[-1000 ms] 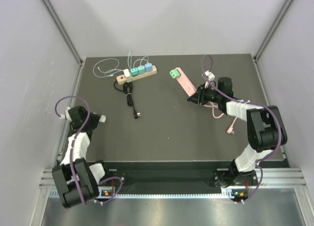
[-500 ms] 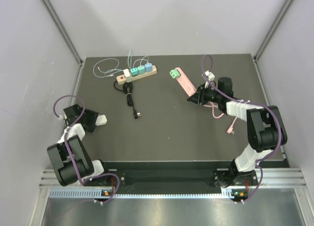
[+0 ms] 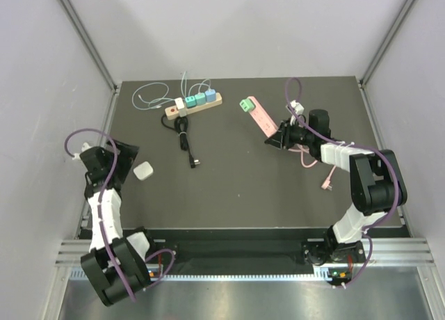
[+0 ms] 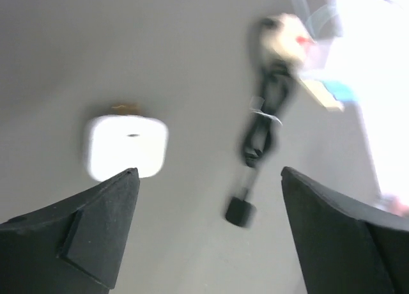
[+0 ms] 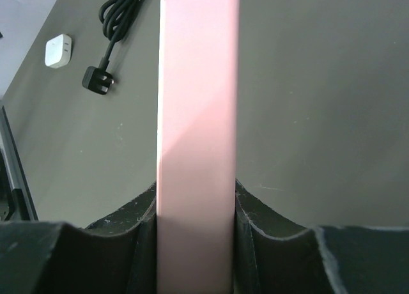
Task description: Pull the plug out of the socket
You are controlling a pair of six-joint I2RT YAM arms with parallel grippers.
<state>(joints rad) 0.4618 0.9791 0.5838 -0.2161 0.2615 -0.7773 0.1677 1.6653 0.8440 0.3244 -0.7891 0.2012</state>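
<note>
- your left gripper (image 3: 128, 164) is splayed wide with nothing in it, sitting close to the left edge of the worktop (image 3: 236, 191)
- the white plug (image 3: 144, 171) is lying loose on the worktop just beside those open fingers, on the side facing the middle; the left wrist view is pretty blurry, but it shows the plug out ahead of the fingertips with neither one on it
- your right gripper (image 3: 272, 140) is clamped onto the near end of the pink socket strip (image 3: 260, 117), a bit right of the worktop's centre; in the right wrist view the strip is squeezed between both fingers
- the strip angles off toward the far edge, and a green plug (image 3: 245, 104) is plugged into its far end
- the strip is held up off the worktop
- a beige power strip (image 3: 216, 98) sits near the far edge, left of centre, with a row of plugs in it, one white and the rest blue-green
- a black cable (image 3: 183, 133) runs from it toward the middle and ends in a black plug (image 3: 196, 163)
- a pink cable (image 3: 325, 183) trails under your right arm toward the right edge
</note>
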